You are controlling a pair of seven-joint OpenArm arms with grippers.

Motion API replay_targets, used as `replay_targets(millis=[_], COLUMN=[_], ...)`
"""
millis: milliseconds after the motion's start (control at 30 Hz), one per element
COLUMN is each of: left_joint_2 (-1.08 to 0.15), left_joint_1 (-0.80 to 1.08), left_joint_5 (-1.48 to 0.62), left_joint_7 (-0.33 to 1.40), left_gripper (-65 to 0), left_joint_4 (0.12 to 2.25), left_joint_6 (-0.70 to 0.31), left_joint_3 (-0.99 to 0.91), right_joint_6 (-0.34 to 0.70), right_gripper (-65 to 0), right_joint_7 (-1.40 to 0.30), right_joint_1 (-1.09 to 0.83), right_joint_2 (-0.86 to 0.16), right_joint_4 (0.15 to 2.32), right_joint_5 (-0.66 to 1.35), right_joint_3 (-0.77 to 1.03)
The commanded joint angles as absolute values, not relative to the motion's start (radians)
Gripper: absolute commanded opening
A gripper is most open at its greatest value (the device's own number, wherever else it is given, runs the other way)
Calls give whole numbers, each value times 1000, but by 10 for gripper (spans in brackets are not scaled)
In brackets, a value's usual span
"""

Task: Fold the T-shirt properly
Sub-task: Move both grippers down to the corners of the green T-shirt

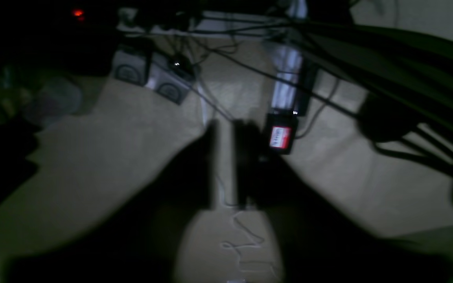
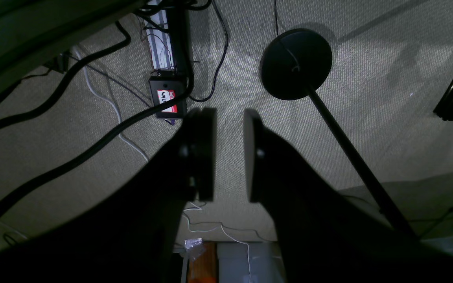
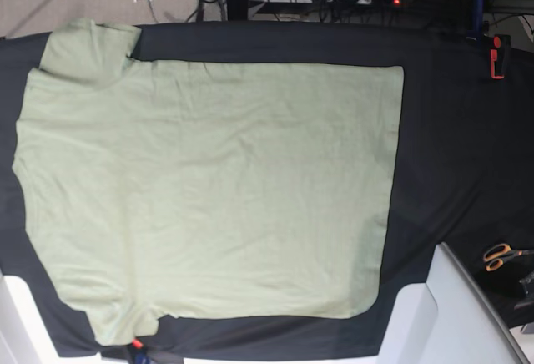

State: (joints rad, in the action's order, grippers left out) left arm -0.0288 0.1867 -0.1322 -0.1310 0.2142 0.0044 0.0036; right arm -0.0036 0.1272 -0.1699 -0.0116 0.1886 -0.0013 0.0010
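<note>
One T-shirt (image 3: 209, 189) is seen spread flat on the black-covered tabletop (image 3: 450, 130) in the base view, its neck end toward that view's left and its hem toward the right, with one short sleeve at the far left corner and another at the near left edge. No arm reaches over it there. One pair of orange-handled scissors (image 3: 501, 256) lies near the right edge; a red clamp (image 3: 497, 57) is fixed farther back.

In the wrist views, both grippers are pointed at a beige carpet floor (image 2: 368, 118) strewn with cables. The right gripper (image 2: 229, 155) is shown with its jaws parted and nothing between them. The left gripper (image 1: 226, 165) is blurred; a narrow gap is visible, nothing held. Beyond lies a black box (image 2: 166, 102) with a red-and-white label, its writing only partly legible, and one round black stand base (image 2: 295, 65).
</note>
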Motion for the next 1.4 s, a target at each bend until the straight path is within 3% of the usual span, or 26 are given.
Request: replay_targets(millis=[0,67,100,133,200,267,333,367,400,600,733,900,1133,1367], left_joint_2=[-27,-28,-28,-28,-28,-28,-28,-28,-28,-28,-50,-96,-148,-166], left_joint_1=[199,206,209,209,209,211,209,209,209,214,269,446,653,814], left_joint_5=[-133,-130,-130,-130,-130,-131,-131,-131,-131,-131,-131,-131,-140,-143], left_joint_7=[-136,-139,-140,-140,-142,-142,-140,-140,-140,-140,-191,-219,-222,-217], left_gripper=[-390,-202,-148,-135,-171,-267,-444,-576,-650,-650,-650,-650,-650,-650], left_joint_4=[217,219,220,220,220,220,219,219,219,220,288,550,881,1277], left_joint_6=[5,4,4,4,4,4,4,4,4,4,4,4,5,8], left_joint_3=[5,7,7,7,7,7,7,7,5,5,5,5,-7,-13], right_joint_6=[-7,-7,-7,-7,-7,-7,-7,-7,-7,-7,-7,-10,-8,-7], right_gripper=[-533,-533,-533,-533,-533,-533,-533,-533,-533,-537,-650,-644,-644,-644], right_joint_7=[130,130,130,130,130,130,130,130,130,130,130,48,-220,-338], right_joint_1=[-177,-176,-176,-176,-176,-176,-176,-176,-176,-176,-225,-414,-667,-806], right_joint_2=[-16,-16,-16,-16,-16,-16,-16,-16,-16,-16,-16,-47,-51,-31], right_joint_4=[189,189,189,189,189,189,189,189,189,191,265,590,1161,1635], right_joint_5=[1,1,1,1,1,1,1,1,1,1,1,2,2,2], right_joint_3=[4,4,4,4,4,4,4,4,4,4,4,8,206,312])
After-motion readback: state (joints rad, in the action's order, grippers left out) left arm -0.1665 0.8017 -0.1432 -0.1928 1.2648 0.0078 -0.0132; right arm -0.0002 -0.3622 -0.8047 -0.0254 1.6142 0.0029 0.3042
